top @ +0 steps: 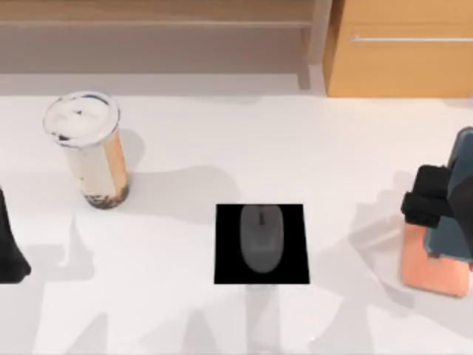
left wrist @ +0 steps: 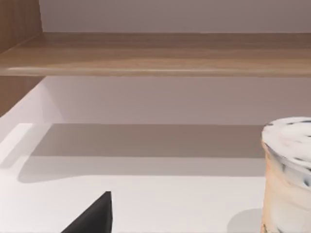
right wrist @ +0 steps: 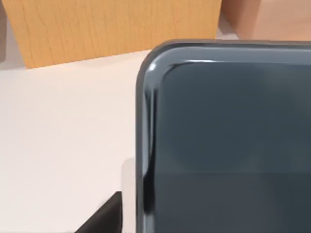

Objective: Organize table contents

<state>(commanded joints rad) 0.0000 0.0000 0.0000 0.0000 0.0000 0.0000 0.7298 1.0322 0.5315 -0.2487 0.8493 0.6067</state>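
Observation:
A tall clear cup (top: pixel 83 148) of milky-brown drink with dark pearls stands upright at the table's (top: pixel 162 296) left, and its rim (left wrist: pixel 289 145) also appears in the left wrist view. The grey mouse (top: pixel 261 237) lies on the black square pad (top: pixel 295 270) at the middle front. At the right edge the dark grey-blue phone (top: pixel 462 185) leans on the salmon-orange stand (top: pixel 432 270). My right gripper (top: pixel 429 201) sits against the phone's left side, and the phone's face (right wrist: pixel 228 141) is very close in the right wrist view. My left gripper (top: pixel 11 251) is parked at the left edge.
A light-brown wooden shelf (top: pixel 155 22) runs along the back, its board (left wrist: pixel 160 53) showing in the left wrist view. An orange-wood cabinet (top: pixel 399 52) with a metal handle stands at the back right and shows as a cabinet front (right wrist: pixel 112 29) in the right wrist view.

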